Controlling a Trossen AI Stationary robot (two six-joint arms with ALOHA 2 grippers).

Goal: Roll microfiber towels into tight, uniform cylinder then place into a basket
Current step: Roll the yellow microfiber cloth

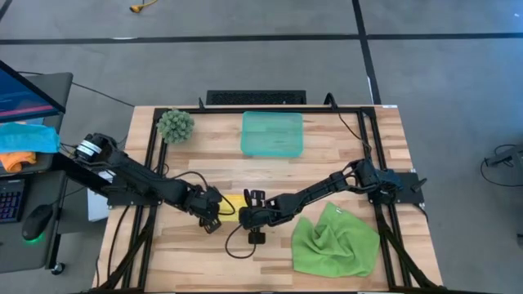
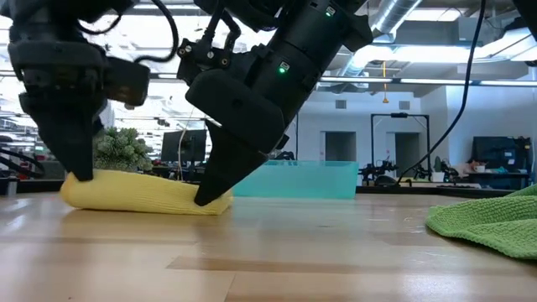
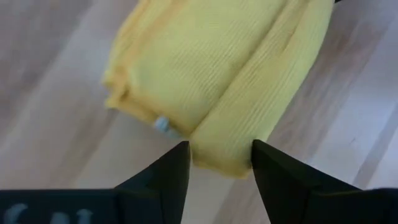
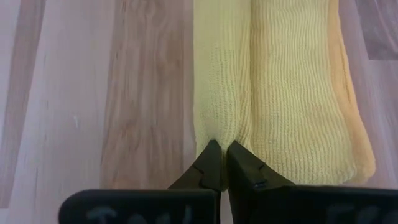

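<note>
The yellow towel (image 1: 232, 202) lies folded into a flattish bundle (image 2: 143, 194) on the wooden table, between my two grippers. At the bundle's left end, my left gripper (image 3: 221, 163) is open, with its fingertips standing on either side of the outer fold. My right gripper (image 4: 219, 155) is shut on the bundle's right end. The green towel (image 1: 335, 241) lies crumpled and loose near the table's front right. The teal basket (image 1: 272, 133) stands at the far middle with nothing in it. My left gripper comes steeply from above at the bundle's left end (image 2: 80, 178), its fingertips flanking the outer fold (image 3: 219, 146). Whether they touch the cloth I cannot tell. My right gripper pinches a small crease of cloth (image 4: 217, 138) at the bundle's right end between its fingertips. It slants down from the table's right side, along the bundle. The bundle lies flat on the table.
A fuzzy green ball (image 1: 175, 124) sits at the far left corner. A black cable loops over the table in front of the grippers (image 1: 237, 245). Dark frame rails (image 1: 384, 220) run along both sides. Blue and orange cloths (image 1: 24, 140) lie off the table at the left.
</note>
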